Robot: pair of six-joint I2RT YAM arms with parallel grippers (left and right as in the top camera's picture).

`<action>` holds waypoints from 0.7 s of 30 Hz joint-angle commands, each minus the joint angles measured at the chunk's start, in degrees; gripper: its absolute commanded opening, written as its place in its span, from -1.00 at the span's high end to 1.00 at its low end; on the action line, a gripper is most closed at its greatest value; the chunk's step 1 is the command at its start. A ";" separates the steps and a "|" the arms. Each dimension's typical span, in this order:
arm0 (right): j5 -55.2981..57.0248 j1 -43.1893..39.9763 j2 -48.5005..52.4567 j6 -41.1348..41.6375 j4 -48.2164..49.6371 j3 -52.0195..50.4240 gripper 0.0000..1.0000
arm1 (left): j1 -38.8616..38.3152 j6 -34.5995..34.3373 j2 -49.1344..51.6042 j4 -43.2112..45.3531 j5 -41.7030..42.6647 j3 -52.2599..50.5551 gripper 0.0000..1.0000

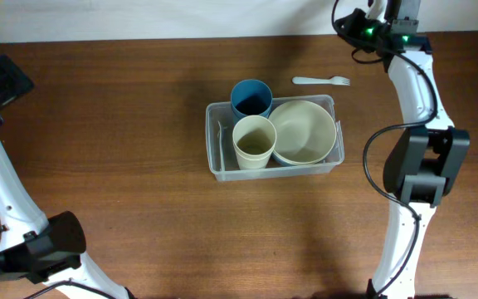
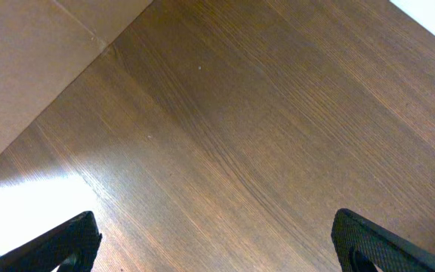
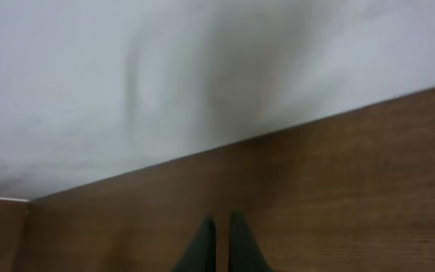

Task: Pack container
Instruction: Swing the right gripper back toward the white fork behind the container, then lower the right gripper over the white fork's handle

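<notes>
Overhead: wooden table (image 1: 123,124), container (image 1: 213,148) at centre. Inside it are a cream bowl (image 1: 304,131) at 3 o'clock, a cream cup (image 1: 254,141) at 7 and a blue cup (image 1: 251,98) at 11. White fork (image 1: 320,80) on the wood just outside, 1 o'clock. Left gripper (image 2: 214,227): jaws wide apart over bare wood, 9 o'clock of the container, well apart. Right gripper (image 3: 223,240): jaws together at the far edge, 1 o'clock, well apart.
</notes>
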 commanded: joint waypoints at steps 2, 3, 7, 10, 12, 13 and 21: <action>-3.72 0.37 2.43 1.86 0.42 -0.13 0.92 | 0.35 -0.76 0.61 -0.09 0.02 -0.44 -1.00; -3.52 0.37 2.47 2.58 0.07 -0.15 0.93 | 0.35 -0.76 0.61 -0.09 0.02 -0.44 -1.00; -2.91 0.26 2.73 3.02 -3.98 -0.15 0.92 | 0.33 -0.76 0.61 -0.09 0.02 -0.44 -1.00; 2.03 0.33 2.95 2.36 -10.67 -0.15 0.92 | 0.33 -0.76 0.61 -0.09 0.02 -0.44 -1.00; 1.97 0.33 3.41 2.34 -11.63 -0.15 0.92 | 0.35 -0.76 0.61 -0.09 0.02 -0.44 -1.00; 1.75 0.33 3.85 2.36 -11.65 -0.15 0.93 | 0.35 -0.76 0.61 -0.09 0.02 -0.44 -0.99; 0.48 0.37 6.21 2.40 -14.19 -0.15 0.92 | 0.33 -0.76 0.61 -0.09 0.02 -0.44 -1.00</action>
